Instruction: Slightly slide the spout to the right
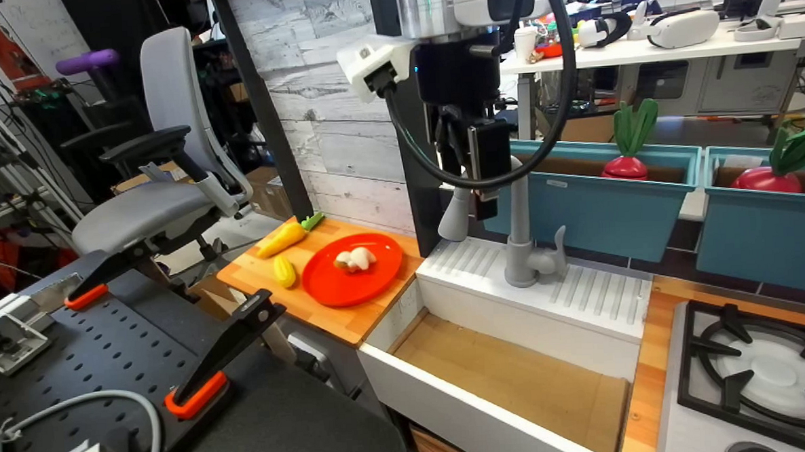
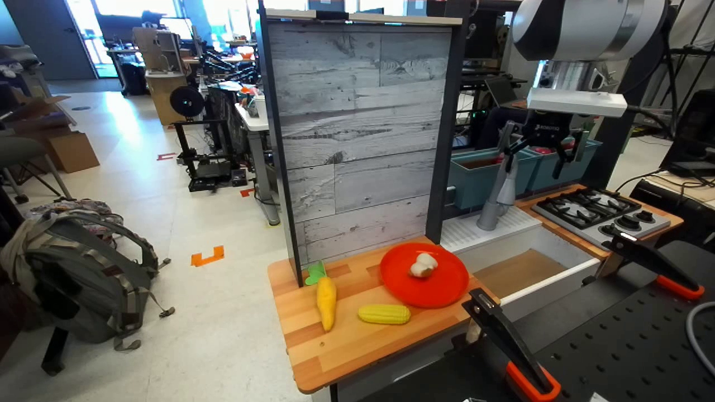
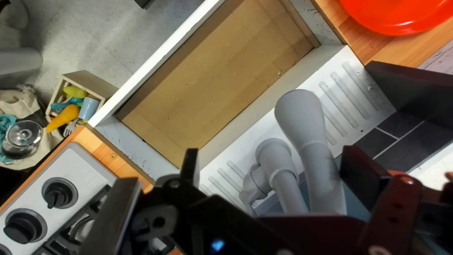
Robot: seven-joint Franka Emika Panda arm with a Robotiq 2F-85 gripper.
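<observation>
Fingers (image 3: 362,177) spread wide, the gripper (image 2: 533,169) clamps nothing; in the wrist view the spout (image 3: 320,170) shows between them, close beside one, contact unclear. It rises from the white sink (image 1: 515,319), its downturned end on the side where a red plate (image 1: 327,283) sits on the wooden counter (image 2: 346,349).

The spout (image 3: 315,147) is plain grey, the sink (image 1: 444,409) white, the pincer (image 2: 533,166) mostly black, the plate (image 1: 334,289) red, the corn (image 2: 384,314) yellow, the planters (image 1: 586,221) teal, the bench (image 2: 357,357) patched honey-brown, and the panel (image 2: 363,134) streaked grey-and-white.
</observation>
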